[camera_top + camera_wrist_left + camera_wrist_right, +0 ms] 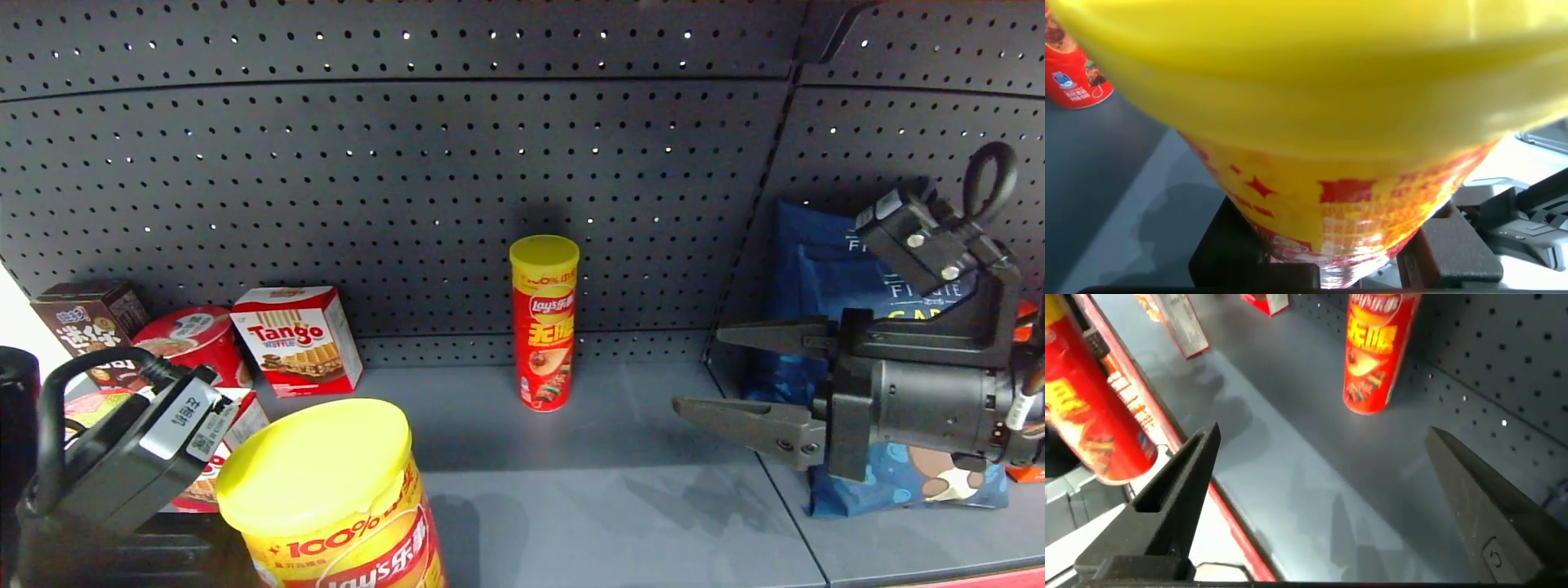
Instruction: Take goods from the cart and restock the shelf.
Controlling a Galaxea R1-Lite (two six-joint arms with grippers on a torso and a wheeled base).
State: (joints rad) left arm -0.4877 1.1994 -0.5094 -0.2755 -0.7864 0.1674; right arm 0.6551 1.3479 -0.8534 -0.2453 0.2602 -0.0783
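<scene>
- Low in the left of the head view, we see the held chip can (326,498), yellow-lidded and upright, with its yellow and red body running off the bottom edge of the frame.
- We find the left gripper (1343,265) in the left wrist view, its dark fingers (1233,245) pressed against either side of the can's lower end, so the jaws are clamped on the can.
- From the right wrist view, we see the same can (1094,408) as a red cylinder at the left edge, on the near side of the shelf's red front lip.
- At the right of the head view, the right gripper (710,371) hangs above the grey shelf (612,490) with its jaws wide apart and nothing between them; the tips point toward the frame's middle.
- At the centre of the head view, the standing chip can (544,322) is upright on the shelf, close to the pegboard (408,163). It also shows at the top of the right wrist view (1376,351), beyond the open fingers.
- At middle left we see a wafer box (298,339), with a red tub (192,335) just beside it and a brown box (90,318) farther left.
- Behind the right gripper, a blue bag (816,269) leans in the next bay.
</scene>
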